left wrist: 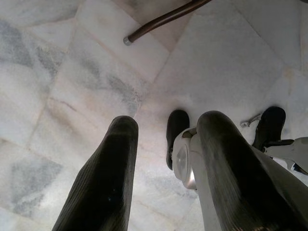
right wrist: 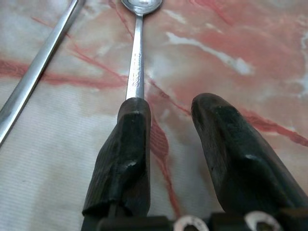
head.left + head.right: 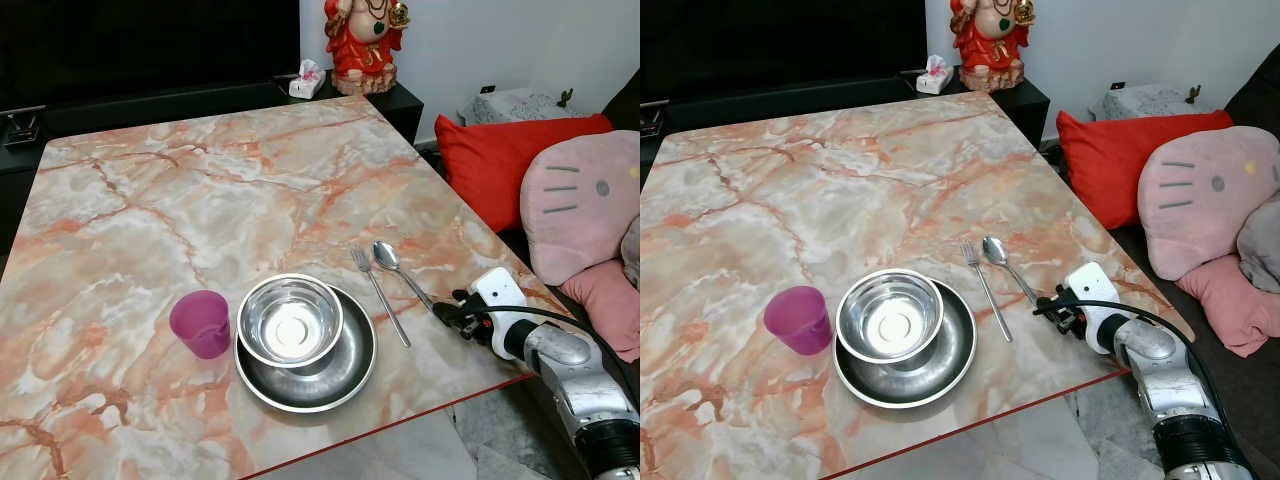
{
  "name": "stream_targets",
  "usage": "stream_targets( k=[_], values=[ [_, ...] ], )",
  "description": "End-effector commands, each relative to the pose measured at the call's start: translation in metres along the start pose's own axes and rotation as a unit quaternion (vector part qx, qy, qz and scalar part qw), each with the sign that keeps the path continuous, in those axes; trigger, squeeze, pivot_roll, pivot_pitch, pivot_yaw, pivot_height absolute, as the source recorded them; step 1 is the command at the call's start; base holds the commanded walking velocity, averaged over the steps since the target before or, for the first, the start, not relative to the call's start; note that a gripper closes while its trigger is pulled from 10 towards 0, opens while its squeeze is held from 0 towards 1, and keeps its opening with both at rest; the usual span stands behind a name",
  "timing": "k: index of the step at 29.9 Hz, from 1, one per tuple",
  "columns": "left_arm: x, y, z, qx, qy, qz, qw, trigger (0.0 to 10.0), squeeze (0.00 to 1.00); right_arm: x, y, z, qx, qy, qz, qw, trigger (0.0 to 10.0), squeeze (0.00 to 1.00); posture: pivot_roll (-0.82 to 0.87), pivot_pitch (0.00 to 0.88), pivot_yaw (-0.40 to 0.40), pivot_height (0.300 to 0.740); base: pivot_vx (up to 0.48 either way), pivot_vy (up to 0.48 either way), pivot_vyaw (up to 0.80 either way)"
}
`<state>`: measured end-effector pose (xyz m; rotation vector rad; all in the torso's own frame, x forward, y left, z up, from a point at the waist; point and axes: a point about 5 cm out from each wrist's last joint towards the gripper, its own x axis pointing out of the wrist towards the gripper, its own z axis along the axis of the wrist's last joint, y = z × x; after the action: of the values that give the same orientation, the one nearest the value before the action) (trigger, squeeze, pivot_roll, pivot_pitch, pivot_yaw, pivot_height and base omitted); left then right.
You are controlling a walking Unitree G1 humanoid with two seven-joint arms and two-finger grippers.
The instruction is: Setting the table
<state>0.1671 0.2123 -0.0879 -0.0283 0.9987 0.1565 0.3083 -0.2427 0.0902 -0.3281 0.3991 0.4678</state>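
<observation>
The right gripper (image 2: pixel 166 125) rests on the marble table (image 3: pixel 180 200), fingers parted, one fingertip over the spoon (image 3: pixel 392 262) handle's end. Just beyond lies the fork (image 3: pixel 378 294), then a shiny empty bowl (image 3: pixel 290 321) sitting in a steel plate (image 3: pixel 345 375), and an empty purple cup (image 3: pixel 201 323). The left gripper (image 1: pixel 166 144) hangs spread above the floor.

Glossy marble table (image 3: pixel 200 200); shiny metal bowl (image 3: pixel 290 320).

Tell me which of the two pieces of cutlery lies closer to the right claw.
The spoon: its handle end reaches the right claw, running under one finger in the right wrist view. The fork lies beside it, on the side toward the plate.
</observation>
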Motion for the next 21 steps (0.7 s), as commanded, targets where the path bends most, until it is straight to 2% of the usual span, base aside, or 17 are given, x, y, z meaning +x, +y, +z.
stream_targets(
  k=[1,7,21],
  values=[
    [0.0000,0.0030,0.0028,0.006,-0.006,0.002,1.000,10.0,0.00,-0.0019,0.0002,-0.0003,-0.004,0.002,-0.002,1.000,10.0,0.00,0.05,0.027,0.007,0.740,0.000,0.000,0.00],
    [0.0000,0.0032,0.0029,0.006,-0.007,0.001,1.000,10.0,0.00,-0.0033,-0.0072,-0.0015,0.003,0.007,-0.027,1.000,10.0,0.00,0.04,0.027,0.007,0.740,0.000,0.000,0.00],
    [0.0000,0.0036,0.0030,0.007,-0.007,0.002,1.000,10.0,0.00,-0.0030,-0.0042,-0.0090,-0.005,0.028,-0.022,0.999,10.0,0.00,0.05,0.028,0.008,0.740,0.000,0.000,0.00]
  ],
)
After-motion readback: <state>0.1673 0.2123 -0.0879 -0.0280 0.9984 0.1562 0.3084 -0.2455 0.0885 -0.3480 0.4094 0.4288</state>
